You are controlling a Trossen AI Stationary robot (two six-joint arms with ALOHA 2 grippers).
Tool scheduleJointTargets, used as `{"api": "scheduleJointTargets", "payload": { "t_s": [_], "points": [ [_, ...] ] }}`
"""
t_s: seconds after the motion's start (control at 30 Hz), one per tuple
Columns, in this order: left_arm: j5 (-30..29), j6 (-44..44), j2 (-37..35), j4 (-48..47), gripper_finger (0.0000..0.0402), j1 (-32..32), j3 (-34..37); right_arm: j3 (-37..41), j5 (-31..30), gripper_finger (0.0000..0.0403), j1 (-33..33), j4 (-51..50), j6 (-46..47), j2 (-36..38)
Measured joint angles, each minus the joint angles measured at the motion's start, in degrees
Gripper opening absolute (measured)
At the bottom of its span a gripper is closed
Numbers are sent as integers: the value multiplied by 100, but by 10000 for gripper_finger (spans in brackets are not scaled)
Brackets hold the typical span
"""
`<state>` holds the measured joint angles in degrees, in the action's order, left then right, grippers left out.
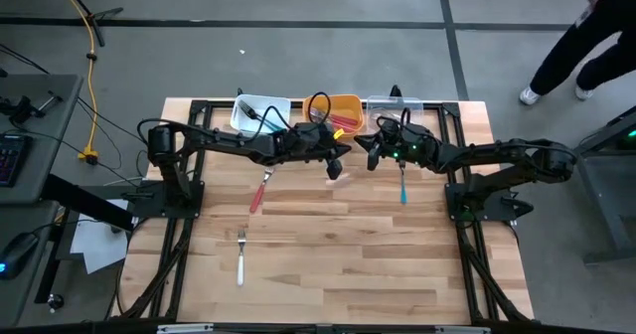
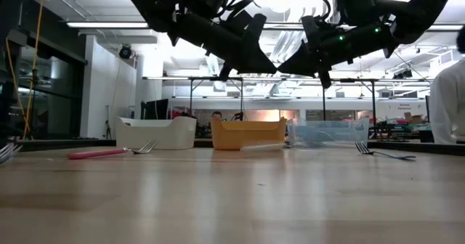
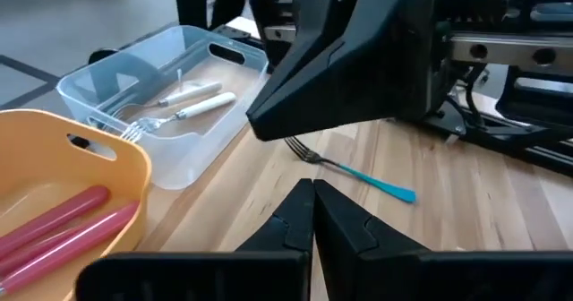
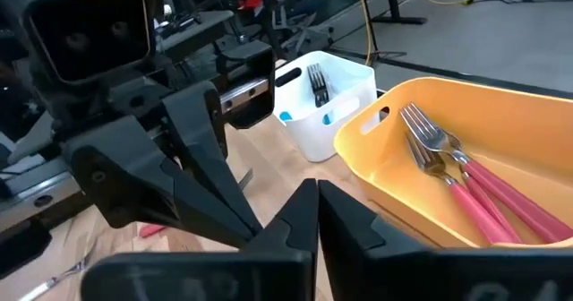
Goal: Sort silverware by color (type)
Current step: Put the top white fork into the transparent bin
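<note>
My left gripper [image 1: 335, 167] and my right gripper [image 1: 370, 153] hang shut and empty above the table's far middle, tips facing each other, as the low view shows for the left gripper [image 2: 265, 66] and the right gripper [image 2: 288, 68]. A red-handled fork [image 1: 258, 192], a white-handled fork [image 1: 240, 258] and a blue-handled fork [image 1: 402, 186] lie flat on the table. Red forks [image 4: 474, 193] lie in the orange bin [image 1: 343, 106], white-handled forks [image 3: 192, 104] in the clear bin [image 1: 396, 106], and blue-handled forks [image 4: 315, 81] in the white bin [image 1: 256, 111].
The three bins stand in a row along the far edge, just behind both grippers. The near half of the table [image 1: 348, 264] holds only the white-handled fork. A person's legs [image 1: 576, 46] show on the floor beyond the table's far right corner.
</note>
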<state>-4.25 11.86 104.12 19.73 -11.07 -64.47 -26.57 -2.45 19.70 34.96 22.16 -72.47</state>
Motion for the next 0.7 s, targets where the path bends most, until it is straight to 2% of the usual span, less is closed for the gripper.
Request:
{"api": "scheduleJointTargets", "payload": {
  "t_s": [0.17, 0.3, 0.4, 0.53, 0.7],
  "points": [
    [-83, -326, 0, -364, 15, 7, 0, 0, 57, 3, 0, -54, -159, 0],
    [-114, -607, -3, -406, 17, 99, 184, 0, 327, 7, -14, -605, -323, 77],
    [-41, -509, -2, 254, 5, 160, 765, 0, 343, 24, -137, -1302, -302, 97],
    [438, -270, -2, 1736, 2, 143, 1658, -8, 350, 65, -531, -2058, -316, 96],
    [868, -254, -2, 3120, 1, 150, 2501, -548, 43, 119, -1283, -3688, -328, 38]
  ]
}}
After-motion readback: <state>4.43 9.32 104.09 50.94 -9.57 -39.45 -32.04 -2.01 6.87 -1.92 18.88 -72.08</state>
